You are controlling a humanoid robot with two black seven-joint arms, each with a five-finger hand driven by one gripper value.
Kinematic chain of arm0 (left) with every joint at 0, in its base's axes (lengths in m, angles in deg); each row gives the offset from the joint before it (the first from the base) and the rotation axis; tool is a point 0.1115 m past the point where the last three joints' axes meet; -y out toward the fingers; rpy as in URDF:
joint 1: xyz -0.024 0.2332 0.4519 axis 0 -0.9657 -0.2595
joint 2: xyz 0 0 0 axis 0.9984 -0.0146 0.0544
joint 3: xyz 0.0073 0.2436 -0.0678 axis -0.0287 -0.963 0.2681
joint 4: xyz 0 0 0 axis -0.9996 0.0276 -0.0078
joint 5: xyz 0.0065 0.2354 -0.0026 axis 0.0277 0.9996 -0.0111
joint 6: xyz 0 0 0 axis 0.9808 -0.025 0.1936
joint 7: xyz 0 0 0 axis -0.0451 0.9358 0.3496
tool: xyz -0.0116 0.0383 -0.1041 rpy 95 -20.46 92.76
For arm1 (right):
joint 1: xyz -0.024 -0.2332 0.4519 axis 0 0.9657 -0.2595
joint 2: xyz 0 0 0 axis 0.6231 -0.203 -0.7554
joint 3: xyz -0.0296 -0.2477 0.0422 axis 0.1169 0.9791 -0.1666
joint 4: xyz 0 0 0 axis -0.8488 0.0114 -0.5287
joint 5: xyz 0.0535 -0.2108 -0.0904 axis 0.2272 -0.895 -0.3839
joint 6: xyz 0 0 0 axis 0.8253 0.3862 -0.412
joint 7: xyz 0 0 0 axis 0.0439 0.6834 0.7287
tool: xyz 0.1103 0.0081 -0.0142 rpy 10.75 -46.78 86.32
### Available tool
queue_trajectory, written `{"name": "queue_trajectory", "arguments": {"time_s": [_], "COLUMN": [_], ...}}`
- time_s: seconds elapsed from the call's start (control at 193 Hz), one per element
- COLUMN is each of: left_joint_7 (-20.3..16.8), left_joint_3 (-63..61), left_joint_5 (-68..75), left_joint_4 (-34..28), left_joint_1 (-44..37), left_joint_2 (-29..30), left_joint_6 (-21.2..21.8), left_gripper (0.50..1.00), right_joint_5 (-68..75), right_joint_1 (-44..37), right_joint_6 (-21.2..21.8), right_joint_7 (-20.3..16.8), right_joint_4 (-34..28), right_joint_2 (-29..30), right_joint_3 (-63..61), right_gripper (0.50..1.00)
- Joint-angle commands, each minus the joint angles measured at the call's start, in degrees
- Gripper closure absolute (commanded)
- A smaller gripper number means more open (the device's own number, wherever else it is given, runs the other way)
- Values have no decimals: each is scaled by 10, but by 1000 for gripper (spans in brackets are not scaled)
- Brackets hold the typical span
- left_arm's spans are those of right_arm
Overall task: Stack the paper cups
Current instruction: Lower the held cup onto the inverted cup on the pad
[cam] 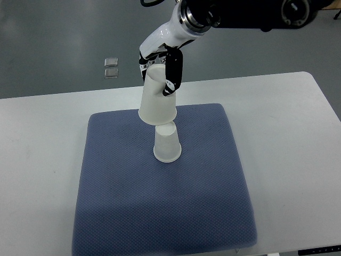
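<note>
White bench [42,122], blue mat [117,202]: right robot hand [162,66] clamps inverted upper cup [157,101] tilted above standing cup [167,143]; we should level it, center, lower straight.

Blue mat [133,213] on white table [42,138]

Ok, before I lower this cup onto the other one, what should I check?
1. Grasp: hand is shut on the held cup. Ok.
2. Orientation: held cup is mouth down, like the lower cup. Ok.
3. Lower cup stands upright, well inside the blue mat. Ok.
4. Centring: the held cup's rim overlaps the lower cup's top in this view, seemingly offset left. Cannot tell.
5. Height gap between the cups: cannot tell from one steep view.
</note>
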Motion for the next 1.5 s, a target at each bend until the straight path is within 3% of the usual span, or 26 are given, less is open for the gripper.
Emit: {"name": "queue_trajectory", "arguments": {"time_s": [0.0,0.243,0.854,1.222,1.424,1.497], "left_joint_7": [0,0,0,0,0,0], "left_joint_3": [0,0,0,0,0,0], "left_joint_5": [0,0,0,0,0,0], "left_joint_4": [0,1,-1,-1,-1,-1], "left_joint_1": [0,0,0,0,0,0], "left_joint_2": [0,0,0,0,0,0], "left_joint_6": [0,-2,-2,0,0,0], "left_gripper": [500,500,500,500,500,500], "right_joint_5": [0,-1,5,27,28,28], "right_joint_1": [18,68,122,130,137,139], "right_joint_6": [-13,-63,-96,-98,-104,-104], "right_joint_7": [-1,-3,-23,-23,-23,-23], "right_joint_4": [1,20,28,22,21,21], "right_joint_2": [5,6,6,6,6,6], "right_joint_3": [0,8,9,7,8,9], "right_gripper": [981,975,957,863,848,779]}}
